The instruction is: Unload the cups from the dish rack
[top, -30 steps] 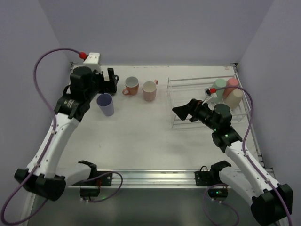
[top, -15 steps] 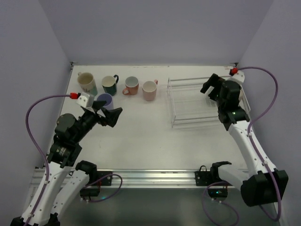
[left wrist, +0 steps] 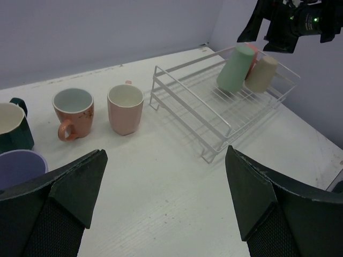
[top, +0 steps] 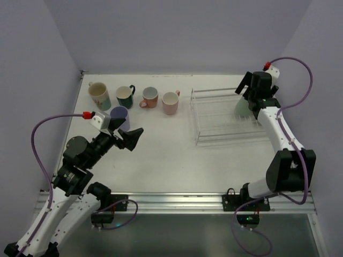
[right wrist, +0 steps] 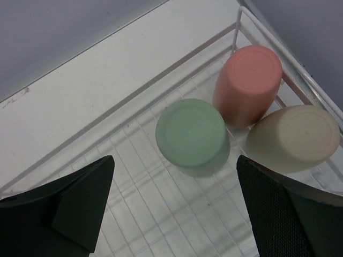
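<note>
The wire dish rack [top: 214, 115] stands at the right. Three handleless cups lie tipped in its far right corner: mint green [right wrist: 191, 131], coral [right wrist: 247, 83] and cream [right wrist: 293, 136]. My right gripper [right wrist: 174, 214] hovers open and empty above the rack, just before the mint cup; it also shows in the top view [top: 252, 92]. Five cups stand on the table at the far left: cream [top: 99, 92], dark green [top: 125, 96], salmon [top: 149, 97], pink [top: 170, 102] and lavender [top: 119, 115]. My left gripper [top: 131, 138] is open and empty, high over the table near the lavender cup.
Walls close in the table at the back and both sides. In the left wrist view the rack [left wrist: 214, 115] is ahead to the right, and the salmon mug [left wrist: 73, 110] and the pink cup [left wrist: 125, 107] are ahead to the left.
My left arm has drawn back from the far row of cups toward the near left. My right arm has swung from the rack's front to above its far right corner.
</note>
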